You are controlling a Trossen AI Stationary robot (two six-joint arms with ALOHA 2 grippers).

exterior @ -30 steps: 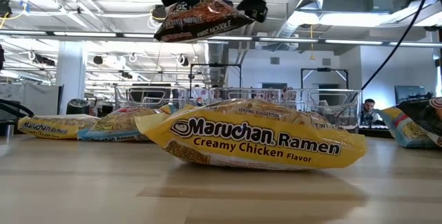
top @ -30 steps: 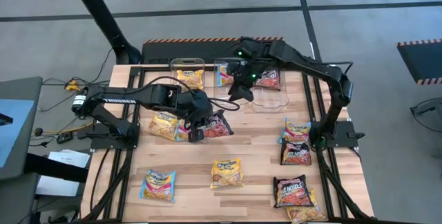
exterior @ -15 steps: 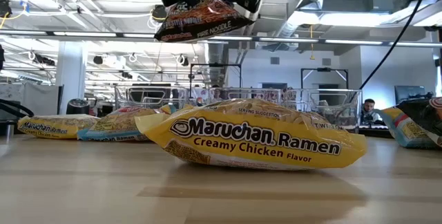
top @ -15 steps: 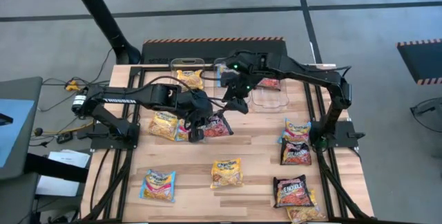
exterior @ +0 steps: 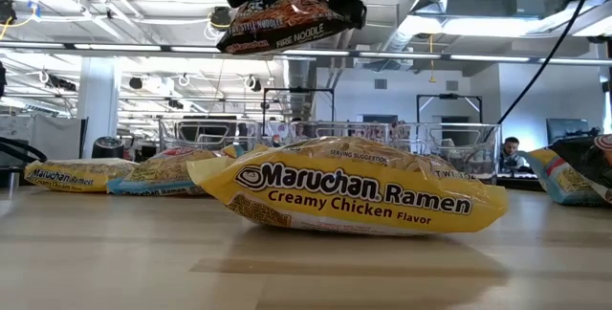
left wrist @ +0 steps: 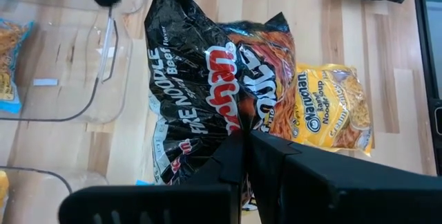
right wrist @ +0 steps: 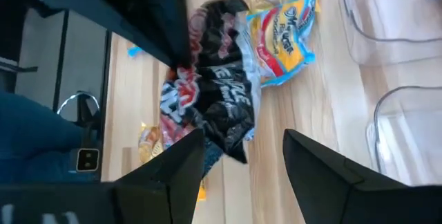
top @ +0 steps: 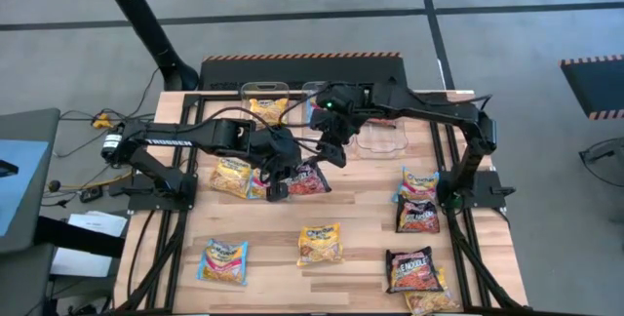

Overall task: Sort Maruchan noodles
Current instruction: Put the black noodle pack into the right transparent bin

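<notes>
The left gripper (left wrist: 242,141) is pinching a dark maroon-black noodle packet (left wrist: 207,92) by one edge, its fingers closed tight on the wrapper and holding it up off the table (top: 361,218), near the middle. In the low view the packet (exterior: 282,25) is hanging high above a yellow packet (exterior: 354,195) lying on the wood. The right gripper (right wrist: 242,155) is hovering just beside the lifted packet (right wrist: 210,106), its fingers spread wide and gripping nothing. From above, the two grippers are meeting near the table's centre, the left gripper (top: 276,175) at the packet (top: 307,176) and the right gripper (top: 331,150) just beyond it. Clear bins (top: 380,133) are sitting along the far edge. More packets are lying scattered across the table, one blue and pink (top: 222,261), another dark one (top: 409,269).
</notes>
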